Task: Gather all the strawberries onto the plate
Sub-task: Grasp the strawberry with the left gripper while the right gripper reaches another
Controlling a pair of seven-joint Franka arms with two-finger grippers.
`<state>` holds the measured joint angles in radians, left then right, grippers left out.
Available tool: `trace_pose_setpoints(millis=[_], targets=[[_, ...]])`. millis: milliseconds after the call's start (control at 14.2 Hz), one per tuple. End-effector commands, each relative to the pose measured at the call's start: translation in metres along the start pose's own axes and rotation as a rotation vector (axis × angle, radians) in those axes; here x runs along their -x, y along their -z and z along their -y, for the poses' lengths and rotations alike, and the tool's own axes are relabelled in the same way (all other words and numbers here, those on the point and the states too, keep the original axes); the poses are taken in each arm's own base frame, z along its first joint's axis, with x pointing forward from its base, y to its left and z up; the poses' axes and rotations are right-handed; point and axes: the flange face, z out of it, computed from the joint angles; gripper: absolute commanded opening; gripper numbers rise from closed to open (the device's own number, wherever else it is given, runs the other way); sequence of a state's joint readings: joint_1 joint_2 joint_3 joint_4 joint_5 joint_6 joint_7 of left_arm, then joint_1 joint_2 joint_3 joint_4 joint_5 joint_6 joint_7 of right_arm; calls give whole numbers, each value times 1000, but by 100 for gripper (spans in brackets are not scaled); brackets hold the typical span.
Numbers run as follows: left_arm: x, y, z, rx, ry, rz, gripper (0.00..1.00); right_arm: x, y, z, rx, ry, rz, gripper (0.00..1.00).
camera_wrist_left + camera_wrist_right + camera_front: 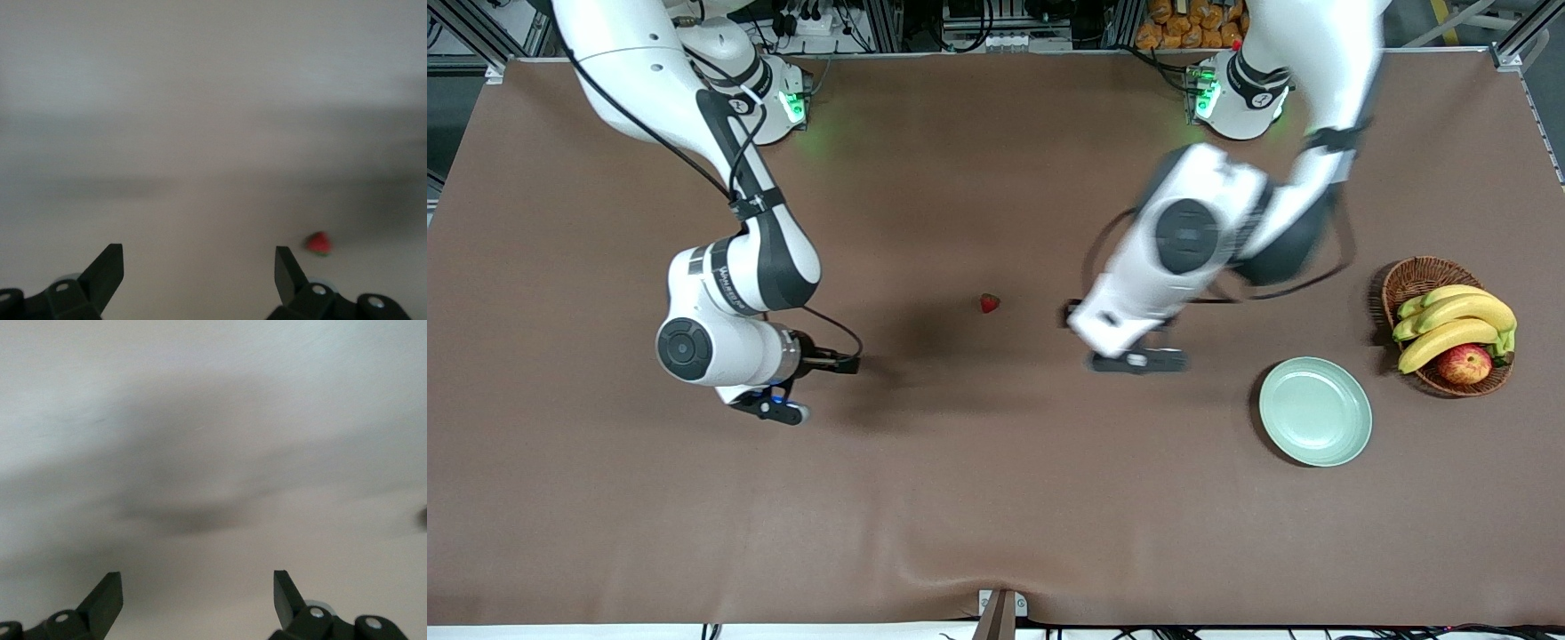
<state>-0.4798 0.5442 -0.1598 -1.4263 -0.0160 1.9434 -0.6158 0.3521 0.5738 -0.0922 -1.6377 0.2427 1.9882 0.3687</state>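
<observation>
Nearest the front camera, the pale mint-green plate [1315, 411] sits flat on the brown table [960, 498] toward the left arm's end, nothing in it. At about 2 o'clock from the plate, just beside it and a bit farther from the camera, a brown wicker basket [1414, 277] holds bananas [1458, 324] and a red-yellow apple [1464, 364]. Left gripper [1136, 359] hangs high over bare table at roughly 10 o'clock from the plate, fingers spread wide, holding nothing; the left wrist view shows both black fingertips [107, 267] apart with empty cloth between them. Right gripper [800, 391] is over bare table toward the right arm's end, also spread wide and empty; its fingertips [107, 590] show apart in the right wrist view, only cloth and shadow under it. Only one strawberry [989, 303] is visible: small, dark red, lying alone on the cloth near table centre, between the two grippers and farther from the camera than the plate, about 10 o'clock from the plate and well apart from it. The same berry shows in the left wrist view [319, 243], just outside one fingertip, not touched. Farthest back, both arm bases stand along the table edge at 12 o'clock.
</observation>
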Motion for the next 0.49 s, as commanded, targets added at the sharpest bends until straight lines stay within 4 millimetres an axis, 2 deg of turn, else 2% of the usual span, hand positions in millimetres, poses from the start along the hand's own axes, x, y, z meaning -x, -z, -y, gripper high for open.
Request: trace_pose_setpoints(millis=[0,212,424], targets=[[12,-38,-55,31,16,-24,100,-9,3,-54,74,81,-7,100],[37,-89,-98,43,8,-34,100,-27,1,-105,61,148,8,100],[56,-128,-118,27,-15,-12,100,-32,-6,-142,52,189,33,100]])
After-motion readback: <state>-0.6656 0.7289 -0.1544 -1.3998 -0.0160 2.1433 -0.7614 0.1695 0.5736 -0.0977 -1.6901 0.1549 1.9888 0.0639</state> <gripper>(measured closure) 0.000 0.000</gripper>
